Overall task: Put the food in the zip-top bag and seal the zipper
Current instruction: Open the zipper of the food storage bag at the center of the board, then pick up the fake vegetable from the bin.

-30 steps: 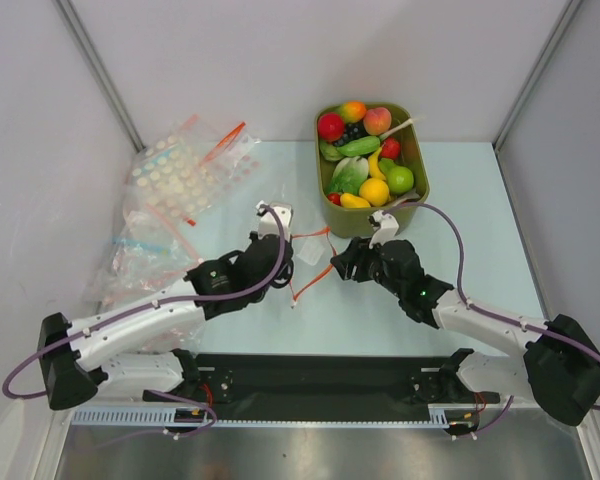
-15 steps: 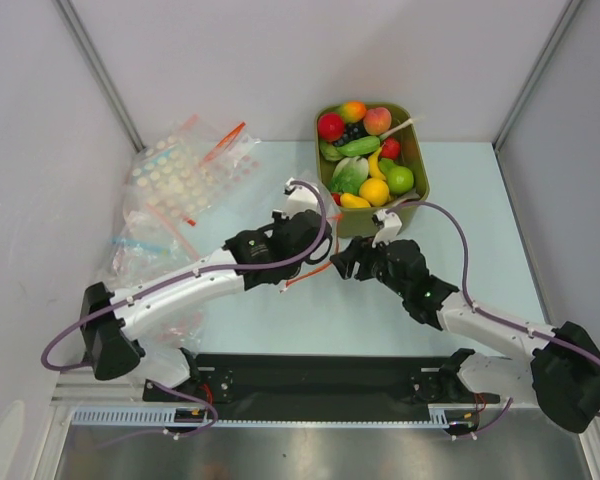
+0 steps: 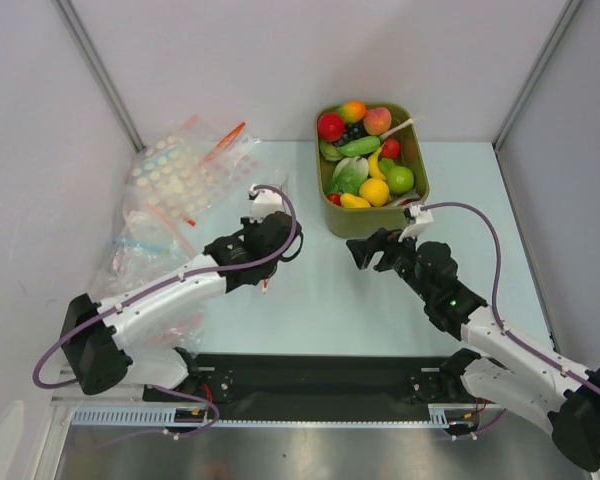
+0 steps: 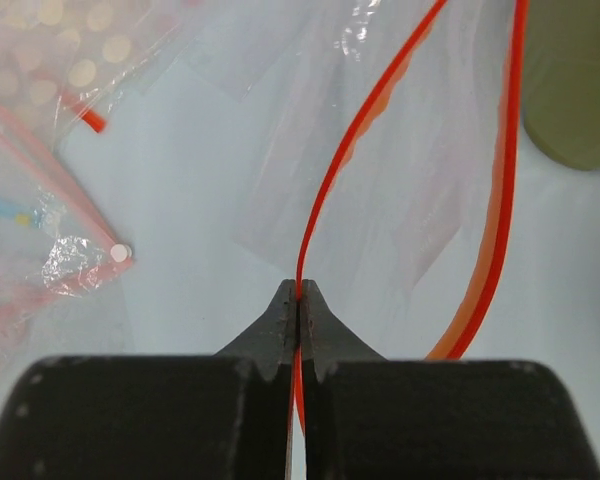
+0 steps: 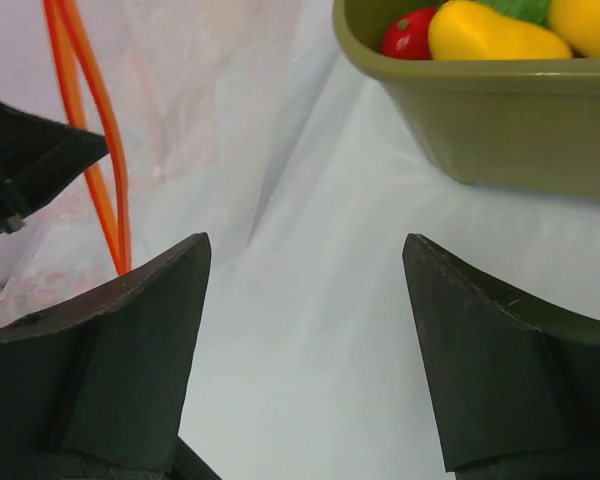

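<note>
**Left claw pinches the zipper; right claw stands wide beside the tub**

The left claw (image 4: 298, 292) has its jaws pressed together on one track of the red-orange zipper (image 4: 508, 150). That thin track runs straight ahead from the tips, while the other track curves away on the claw's right, so the mouth is parted. The clear film of the zip-top bag (image 4: 420, 180) spreads ahead of the tips, and whether it rests on the pale tabletop (image 3: 320, 300) cannot be told. Dotted bags (image 3: 180, 175) lie off to this claw's left. The right claw (image 5: 302, 250) has its fingers spread wide with nothing between them, over bare tabletop. Ahead of it and to its right is the olive-green tub (image 5: 500, 110), with the food (image 3: 374, 191) piled inside, none of it in the bag. The orange tracks hang ahead on its left.
</note>
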Motion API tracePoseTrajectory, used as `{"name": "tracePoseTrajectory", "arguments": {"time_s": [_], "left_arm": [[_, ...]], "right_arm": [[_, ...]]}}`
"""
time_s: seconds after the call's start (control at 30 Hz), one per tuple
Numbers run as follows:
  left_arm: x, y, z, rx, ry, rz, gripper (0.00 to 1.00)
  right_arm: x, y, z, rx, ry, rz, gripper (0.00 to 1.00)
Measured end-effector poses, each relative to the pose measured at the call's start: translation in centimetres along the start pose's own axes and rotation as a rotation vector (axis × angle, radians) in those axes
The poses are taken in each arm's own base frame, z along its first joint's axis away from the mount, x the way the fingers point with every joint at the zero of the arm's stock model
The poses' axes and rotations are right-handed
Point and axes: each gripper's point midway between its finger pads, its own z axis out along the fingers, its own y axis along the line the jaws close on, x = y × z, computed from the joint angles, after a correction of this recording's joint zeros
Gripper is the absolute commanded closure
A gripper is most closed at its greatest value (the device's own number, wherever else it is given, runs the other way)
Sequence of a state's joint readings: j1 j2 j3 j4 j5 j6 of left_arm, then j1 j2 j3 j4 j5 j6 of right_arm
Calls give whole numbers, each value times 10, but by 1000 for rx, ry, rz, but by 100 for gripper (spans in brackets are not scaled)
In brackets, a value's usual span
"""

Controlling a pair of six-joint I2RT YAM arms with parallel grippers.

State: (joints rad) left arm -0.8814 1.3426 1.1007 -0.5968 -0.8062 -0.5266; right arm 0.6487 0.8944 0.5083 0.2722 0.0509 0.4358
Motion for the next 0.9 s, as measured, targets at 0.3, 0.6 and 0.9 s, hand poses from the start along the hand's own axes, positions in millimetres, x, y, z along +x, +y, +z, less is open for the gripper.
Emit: {"name": "tracePoseTrajectory", "arguments": {"time_s": [0.3, 0.6, 0.9], "left_arm": [[-21, 14, -13, -30, -81, -57, 100], [-21, 17, -14, -62, -89, -32, 100], [-20, 11, -16, -16, -93, -73, 100]], "right_arm": [[-49, -30, 17, 136, -56, 11, 12], [-96, -66, 110, 264, -70, 85, 6], [-113, -92, 197, 346, -116, 135, 0]]}}
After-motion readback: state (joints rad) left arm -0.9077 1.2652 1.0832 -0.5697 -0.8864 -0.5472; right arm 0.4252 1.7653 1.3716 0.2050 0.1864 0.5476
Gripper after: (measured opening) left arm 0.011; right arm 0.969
